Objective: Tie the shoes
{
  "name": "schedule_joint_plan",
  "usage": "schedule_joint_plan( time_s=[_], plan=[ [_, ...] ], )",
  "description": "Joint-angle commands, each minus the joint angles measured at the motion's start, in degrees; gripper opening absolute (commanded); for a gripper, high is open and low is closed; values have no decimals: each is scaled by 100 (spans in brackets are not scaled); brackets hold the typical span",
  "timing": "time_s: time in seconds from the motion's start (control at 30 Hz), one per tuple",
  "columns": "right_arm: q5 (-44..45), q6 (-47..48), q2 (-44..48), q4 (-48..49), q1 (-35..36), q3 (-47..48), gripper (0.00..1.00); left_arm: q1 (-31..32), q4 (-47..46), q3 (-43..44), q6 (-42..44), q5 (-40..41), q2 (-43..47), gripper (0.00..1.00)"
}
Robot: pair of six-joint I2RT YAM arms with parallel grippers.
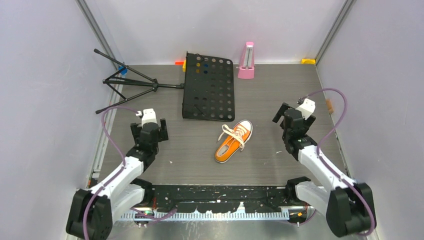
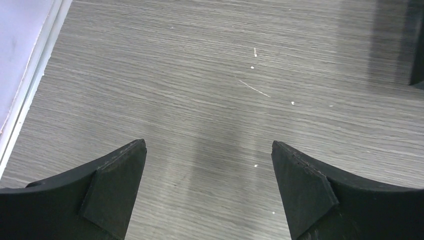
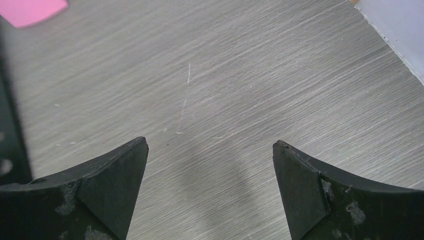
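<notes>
Orange sneaker (image 1: 234,141) lies on its sole near the middle of the grey wood-grain table (image 1: 195,155). White toe cap points to about 1 o'clock, heel to 7. White laces (image 1: 230,134) loose, spilling over the tongue and off the 9 o'clock side onto the tabletop; no bow seen.

Left gripper (image 1: 149,129) hangs at roughly 9 o'clock from the shoe, well apart from it. Its fingers (image 2: 115,190) are spread wide, with only bare table and a few pale specks between them.

Right gripper (image 1: 292,119) sits at about 3 o'clock from the shoe, also well apart. Fingers (image 3: 305,190) likewise spread wide, holding nothing; pads scuffed with grey marks.

Beyond the shoe, toward 11 o'clock, a black perforated music-stand desk (image 1: 208,92) lies flat, its tripod legs (image 1: 127,82) splayed out toward 9 o'clock. Pink metronome (image 1: 246,62) stands at the far edge, about 12 o'clock from the shoe.
</notes>
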State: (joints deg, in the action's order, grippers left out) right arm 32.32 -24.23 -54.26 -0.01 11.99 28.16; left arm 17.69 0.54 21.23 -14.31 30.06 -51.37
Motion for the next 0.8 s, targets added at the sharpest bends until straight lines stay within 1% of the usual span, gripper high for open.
schedule_joint_plan(
  time_s=[0.0,0.03,0.1,0.13,0.17,0.2,0.23,0.3,0.33,0.4,0.47,0.5,0.53,0.57,0.6,0.63,0.7,0.73,0.77],
  plan=[
    [363,708,-684,1364,-120,83,100,-184,-2155,-197,693,433,-490,100],
    [214,811,-826,1391,-192,100,100,-300,-2332,-236,688,321,-686,100],
    [-144,1001,-1006,1646,-372,-5,100,-553,-3026,-429,698,13,-1213,100],
    [-526,1152,-1037,1943,-459,-139,99,-668,-3564,-532,738,-136,-1485,100],
    [-738,1284,-1060,2359,-544,-414,99,-731,-3800,-493,806,-238,-1660,99],
    [-839,1322,-1089,2727,-627,-530,99,-752,-3619,-395,948,-499,-1702,99],
    [-930,1310,-1133,2992,-720,-678,99,-772,-3706,-359,1076,-574,-1802,98],
    [-1176,1364,-1298,3360,-933,-855,99,-807,-4286,-374,1230,-607,-2181,97],
    [-1250,1383,-1434,3579,-1015,-915,99,-809,-4348,-282,1285,-669,-2314,95],
    [-1202,1356,-1871,4310,-1115,-1119,99,-823,-4065,-27,1334,-728,-2535,93],
    [-1051,1353,-2223,5156,-1119,-1284,99,-837,-4084,170,1402,-816,-2785,90],
    [-1050,1374,-2365,5382,-1120,-1310,99,-843,-4126,244,1572,-873,-2907,89],
    [-1038,1377,-2513,5510,-1120,-1281,99,-930,-4179,302,1515,-943,-3031,89],
    [-1050,1370,-2658,5601,-1120,-1241,99,-1092,-4395,284,1344,-1291,-3220,89],
    [-1074,1364,-2781,5600,-1116,-1186,99,-1220,-4761,210,1297,-1591,-3483,88],
    [-1097,1356,-2932,5601,-1198,-1137,99,-1255,-5087,129,1316,-1708,-3590,87],
    [-1121,1355,-3287,5870,-1279,-1094,99,-1293,-4797,123,1267,-1888,-3478,87],
    [-1151,1383,-3504,6072,-1286,-1075,99,-1294,-5040,77,1313,-1951,-3574,87],
    [-1247,1404,-3481,5717,-1287,-981,99,-1295,-5235,0,1331,-1995,-3648,88]
  ],
)
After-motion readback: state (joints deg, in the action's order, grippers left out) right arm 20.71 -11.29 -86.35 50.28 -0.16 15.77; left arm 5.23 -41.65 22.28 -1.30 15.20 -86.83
